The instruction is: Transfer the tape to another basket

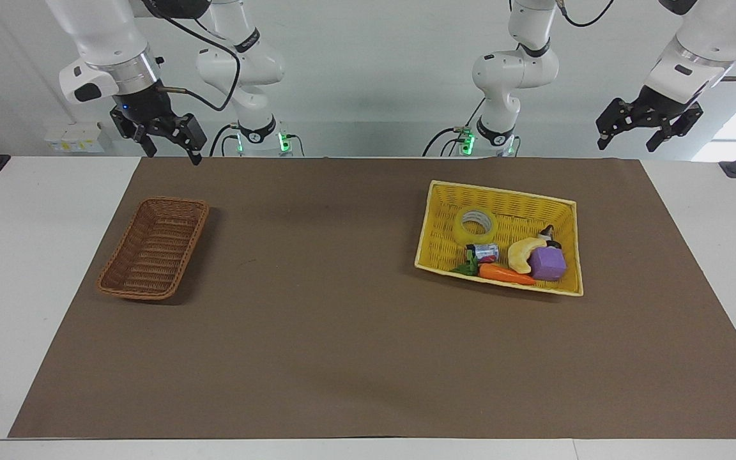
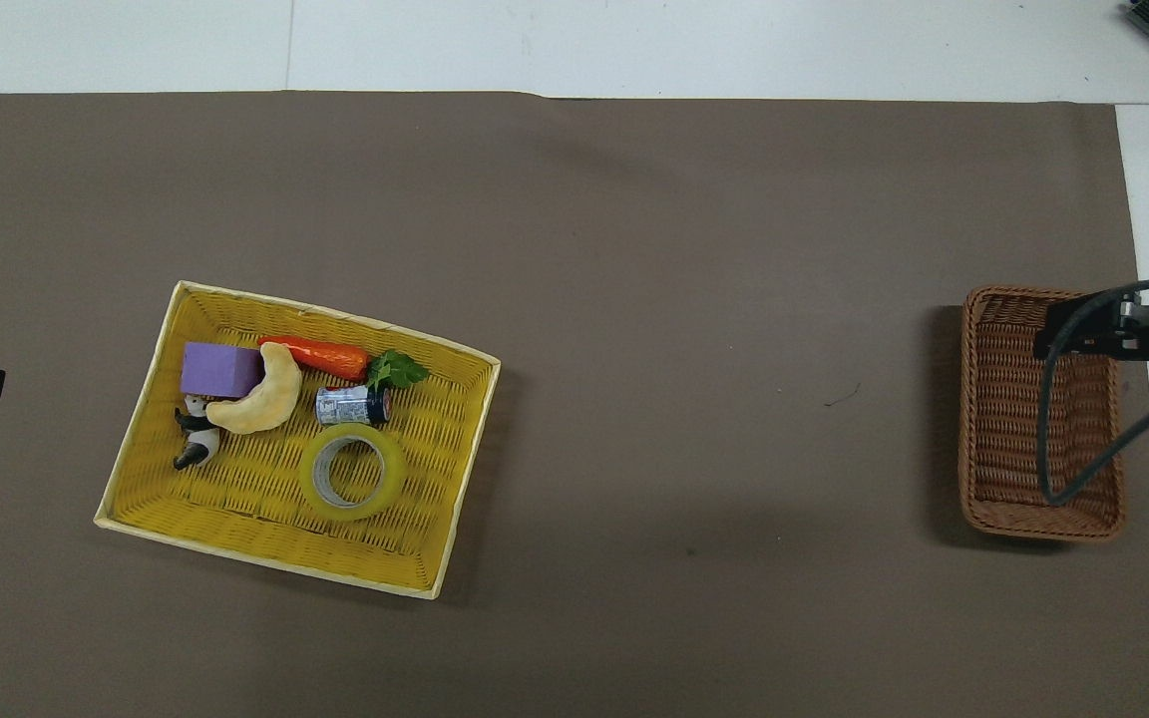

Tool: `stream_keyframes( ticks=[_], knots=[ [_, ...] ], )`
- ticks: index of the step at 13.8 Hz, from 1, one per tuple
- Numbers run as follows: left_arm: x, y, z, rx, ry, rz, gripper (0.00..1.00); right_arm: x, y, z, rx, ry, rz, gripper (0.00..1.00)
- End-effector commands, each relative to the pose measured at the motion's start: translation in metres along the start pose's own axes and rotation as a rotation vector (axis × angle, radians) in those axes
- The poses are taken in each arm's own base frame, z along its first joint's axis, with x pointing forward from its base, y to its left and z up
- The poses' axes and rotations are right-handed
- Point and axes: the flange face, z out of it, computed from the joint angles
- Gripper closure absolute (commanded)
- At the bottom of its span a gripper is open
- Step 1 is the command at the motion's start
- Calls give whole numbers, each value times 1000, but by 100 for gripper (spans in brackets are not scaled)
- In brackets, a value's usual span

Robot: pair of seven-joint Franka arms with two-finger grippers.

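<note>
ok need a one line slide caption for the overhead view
Tape lies in the yellow basket with toys; the brown basket waits at the right arm's end of the table.

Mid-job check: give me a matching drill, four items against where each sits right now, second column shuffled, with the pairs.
Items:
1. tape
2. carrot
3. brown basket
4. left gripper

Places:
A. at the right arm's end of the table, nothing in it
B. raised in the air, open, holding nothing
C. in the yellow basket, on its side nearer the robots
D. in the yellow basket, on its side farther from the robots

Pairs: 1-C, 2-D, 3-A, 4-B
</note>
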Motion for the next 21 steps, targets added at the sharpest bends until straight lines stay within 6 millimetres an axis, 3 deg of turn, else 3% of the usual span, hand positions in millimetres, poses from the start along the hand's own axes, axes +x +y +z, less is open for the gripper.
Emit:
stream_keyframes(
  ticks=[1, 5, 10, 12, 16, 21],
  knots=[
    [-4, 5, 1, -9, 18, 8, 0, -2, 2, -2, 20, 0, 13, 0],
    [1, 13, -1, -58, 52, 16, 0, -2, 2, -2, 20, 0, 13, 0],
    [-1, 56, 1, -53, 47, 97, 0, -3, 1, -2, 20, 0, 12, 0],
    [-9, 75, 13, -47, 63, 130, 0, -2, 2, -2, 20, 0, 13, 0],
    [-32, 116, 66, -34, 77, 137, 0, -3, 1, -2, 20, 0, 12, 0],
    [-49, 125, 137, -26, 80, 78, 0, -3, 1, -2, 20, 0, 12, 0]
  ],
)
